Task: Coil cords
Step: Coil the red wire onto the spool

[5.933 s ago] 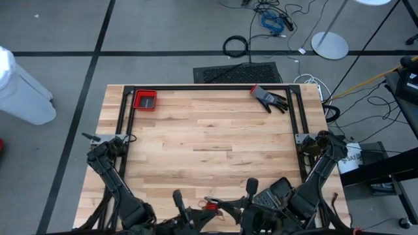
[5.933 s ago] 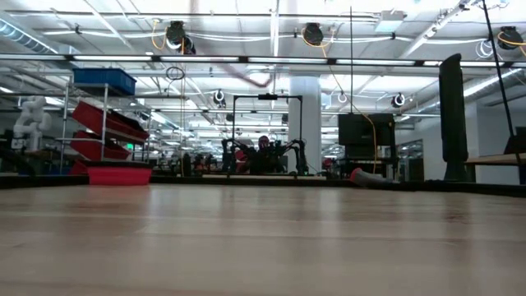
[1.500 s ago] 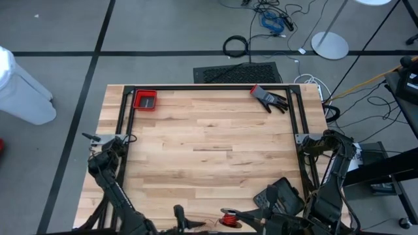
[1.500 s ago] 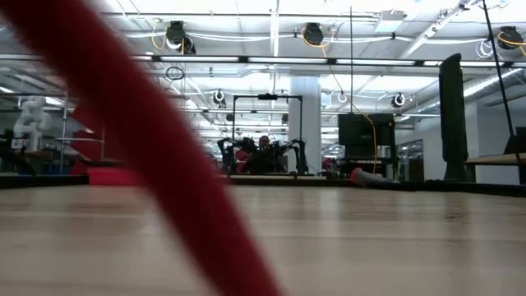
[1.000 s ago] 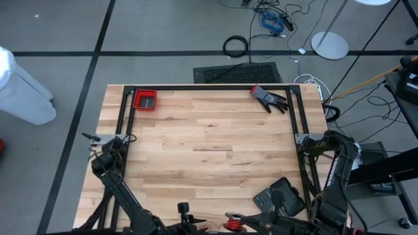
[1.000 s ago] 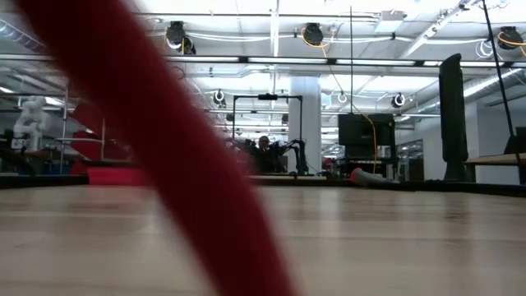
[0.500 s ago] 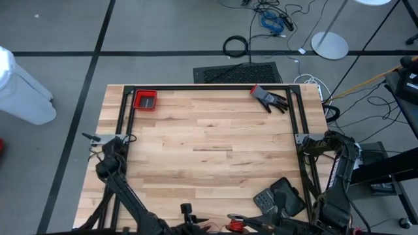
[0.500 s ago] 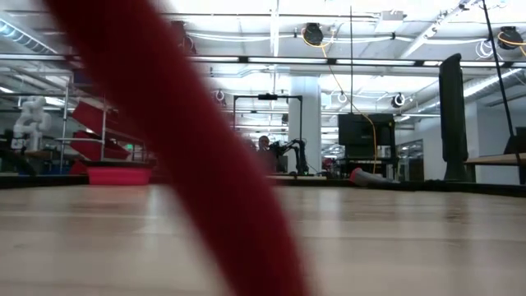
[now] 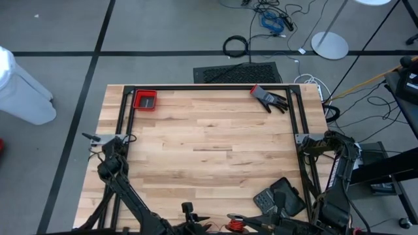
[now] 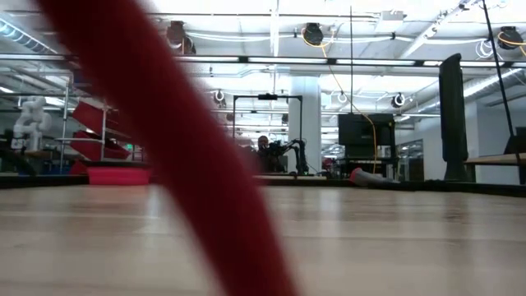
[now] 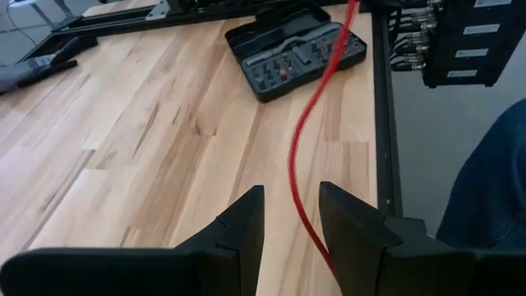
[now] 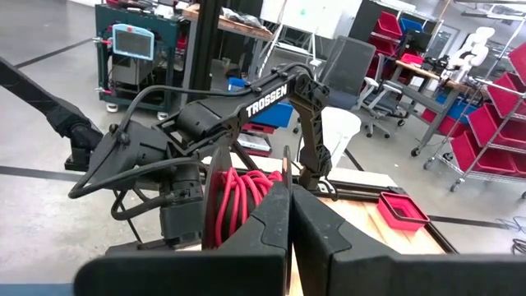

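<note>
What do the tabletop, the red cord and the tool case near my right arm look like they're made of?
Tabletop: wood, apparently butcher-block, pale strips with visible grain, matte. Red cord: thin and smooth, bending in soft curves, likely plastic-sheathed, though I can't confirm that. Tool case: dark, probably moulded plastic, with shaped recesses holding small bits.

Black arm [image 12: 246,123], white TROSSEN lettering

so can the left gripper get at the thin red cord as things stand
Probably yes: the left gripper is open and the thin red cord already runs between its fingers, with nothing blocking.
</note>
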You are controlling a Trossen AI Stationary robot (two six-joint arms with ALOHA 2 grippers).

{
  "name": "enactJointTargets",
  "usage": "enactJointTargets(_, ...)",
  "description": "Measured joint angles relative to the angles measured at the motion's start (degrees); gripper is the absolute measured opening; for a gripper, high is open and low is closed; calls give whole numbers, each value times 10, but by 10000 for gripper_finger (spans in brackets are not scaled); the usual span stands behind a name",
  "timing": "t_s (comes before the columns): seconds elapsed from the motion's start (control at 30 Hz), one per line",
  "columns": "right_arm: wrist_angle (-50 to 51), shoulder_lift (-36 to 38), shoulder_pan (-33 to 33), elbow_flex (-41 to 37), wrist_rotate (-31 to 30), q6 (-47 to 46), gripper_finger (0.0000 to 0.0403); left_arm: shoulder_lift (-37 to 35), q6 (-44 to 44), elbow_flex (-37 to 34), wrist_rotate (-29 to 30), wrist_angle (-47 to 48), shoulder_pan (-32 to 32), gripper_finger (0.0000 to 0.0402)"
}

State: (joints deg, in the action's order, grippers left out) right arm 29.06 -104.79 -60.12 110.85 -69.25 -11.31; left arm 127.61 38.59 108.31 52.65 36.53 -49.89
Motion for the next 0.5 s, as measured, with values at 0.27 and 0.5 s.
enactJointTargets(0.27, 0, 0, 0, 0, 0, 0, 0, 0, 0, 0, 0, 0, -5, 125)
enactJointTargets(0.5, 0, 0, 0, 0, 0, 0, 0, 0, 0, 0, 0, 0, -5, 115)
